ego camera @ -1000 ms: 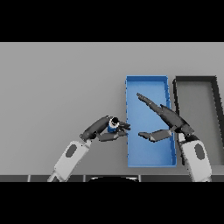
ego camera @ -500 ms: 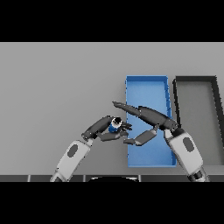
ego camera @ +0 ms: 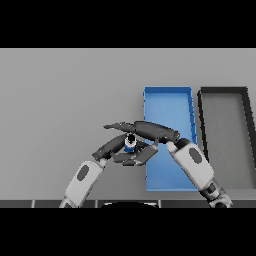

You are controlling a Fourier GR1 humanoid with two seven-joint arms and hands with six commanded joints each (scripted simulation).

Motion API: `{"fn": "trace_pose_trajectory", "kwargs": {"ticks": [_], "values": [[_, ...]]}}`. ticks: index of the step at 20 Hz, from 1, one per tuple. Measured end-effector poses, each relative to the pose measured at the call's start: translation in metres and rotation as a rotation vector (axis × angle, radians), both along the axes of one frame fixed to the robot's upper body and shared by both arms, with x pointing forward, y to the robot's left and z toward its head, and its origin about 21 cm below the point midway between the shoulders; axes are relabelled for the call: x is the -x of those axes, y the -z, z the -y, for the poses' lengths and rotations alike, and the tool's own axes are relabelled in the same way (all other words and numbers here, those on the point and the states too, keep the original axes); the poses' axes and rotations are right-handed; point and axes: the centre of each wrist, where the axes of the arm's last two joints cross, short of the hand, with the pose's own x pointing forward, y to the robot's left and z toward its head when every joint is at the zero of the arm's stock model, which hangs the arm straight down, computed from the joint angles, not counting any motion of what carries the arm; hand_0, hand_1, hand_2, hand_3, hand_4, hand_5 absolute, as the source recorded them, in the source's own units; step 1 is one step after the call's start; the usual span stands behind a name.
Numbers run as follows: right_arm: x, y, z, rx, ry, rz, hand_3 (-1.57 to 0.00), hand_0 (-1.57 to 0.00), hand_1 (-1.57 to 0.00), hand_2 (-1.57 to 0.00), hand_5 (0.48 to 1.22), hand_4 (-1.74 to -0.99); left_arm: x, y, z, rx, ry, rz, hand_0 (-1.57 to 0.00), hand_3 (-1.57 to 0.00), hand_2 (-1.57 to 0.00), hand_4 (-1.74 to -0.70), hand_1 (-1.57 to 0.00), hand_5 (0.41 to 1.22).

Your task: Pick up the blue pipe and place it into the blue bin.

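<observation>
The blue pipe [ego camera: 130, 145] is a short blue cylinder with a dark top, held upright in my left hand just left of the blue bin [ego camera: 167, 100]. My left hand [ego camera: 109, 148] reaches it from the lower left, fingers wrapped around it, tips on its right side. My right hand [ego camera: 150, 131] stretches across from the bin side. Its straight fingers [ego camera: 116, 125] pass over the pipe's top and its thumb [ego camera: 136, 158] lies below the pipe. The pipe's lower part is partly hidden between both hands.
A black bin [ego camera: 222, 89] stands right of the blue bin, both long and open-topped. Grey table [ego camera: 65, 100] spreads to the left and back. My right forearm [ego camera: 192, 165] lies over the blue bin's front half.
My right hand has swung left from above the blue bin to the pipe, its fingers now over the pipe. The left hand and the pipe have stayed put.
</observation>
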Motion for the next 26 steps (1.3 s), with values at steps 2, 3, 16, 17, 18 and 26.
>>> {"fn": "trace_pose_trajectory", "kwargs": {"ticks": [2, 3, 16, 17, 18, 26], "values": [[-0.003, -0.002, -0.008, 0.007, -0.016, -0.007, -0.5, -0.63, -0.65, -0.66, 0.523, -1.383, -0.003, -0.001, 0.001, -0.033, -0.022, -0.033, -1.57, -1.14, -1.53, -1.6, -1.57, 1.221], [-0.005, -0.004, -0.012, 0.012, -0.015, 0.005, -0.66, -0.82, -0.84, -0.84, 0.527, -1.446, -0.002, -0.002, 0.0, -0.028, -0.022, -0.044, -1.57, -1.16, -1.54, -1.63, -1.57, 1.221], [0.006, 0.009, -0.021, -0.127, -0.073, -0.057, -1.51, -1.53, -1.53, -1.53, 1.162, -1.492, -0.008, -0.002, 0.001, 0.001, -0.012, 0.02, -1.57, -1.43, -1.56, -1.73, -1.57, 1.221], [0.005, 0.01, -0.02, -0.142, -0.069, -0.071, -1.52, -1.54, -1.54, -1.54, 1.174, -1.493, -0.009, -0.003, 0.006, 0.008, -0.018, 0.014, -1.57, -1.42, -1.56, -1.73, -1.57, 1.221], [0.005, 0.007, -0.019, -0.137, -0.055, -0.08, -1.53, -1.54, -1.55, -1.55, 1.183, -1.494, -0.007, -0.004, 0.005, 0.017, -0.025, 0.014, -1.57, -1.43, -1.56, -1.73, -1.57, 1.221], [0.007, 0.005, -0.023, -0.123, 0.0, -0.073, -1.56, -1.57, -1.57, -1.57, 1.215, -1.498, -0.009, -0.003, 0.0, -0.092, 0.021, 0.044, -0.38, -0.27, -0.35, -1.13, -0.36, 1.063]]}}
